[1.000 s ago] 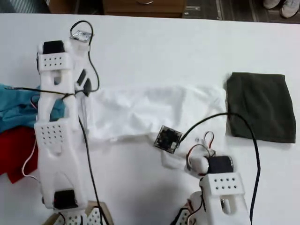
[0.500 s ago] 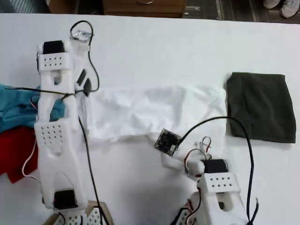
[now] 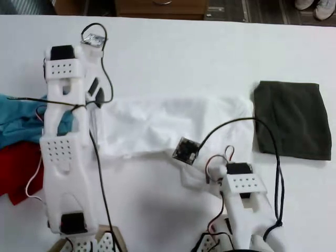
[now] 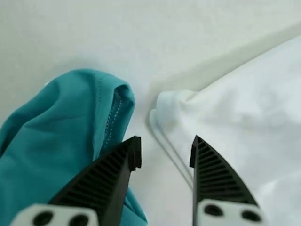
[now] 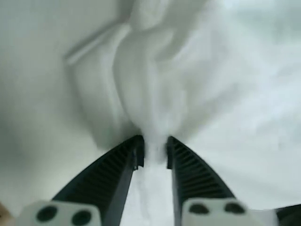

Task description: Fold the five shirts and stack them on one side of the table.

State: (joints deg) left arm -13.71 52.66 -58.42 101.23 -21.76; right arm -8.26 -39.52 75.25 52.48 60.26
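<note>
A white shirt [image 3: 168, 126] lies spread across the middle of the table. My left gripper [image 4: 162, 150] is open over the shirt's left corner [image 4: 174, 101], right beside a teal shirt [image 4: 61, 127]. At the shirt's near edge, my right gripper [image 5: 154, 146] is shut on a bunched fold of white fabric [image 5: 150, 94]. A dark green shirt [image 3: 293, 119] lies folded at the right side of the table. The teal shirt [image 3: 16, 121] and a red shirt [image 3: 16, 168] are heaped at the left edge, partly under the left arm [image 3: 63, 157].
The right arm [image 3: 241, 186] rises from the near edge with its black cable looping toward the dark green shirt. The white table [image 3: 184, 58] is bare along its far half. Wooden furniture [image 3: 157, 6] stands beyond the far edge.
The right arm's elbow and cable have shifted while its wrist stays at the white shirt's near edge. The left arm has barely moved.
</note>
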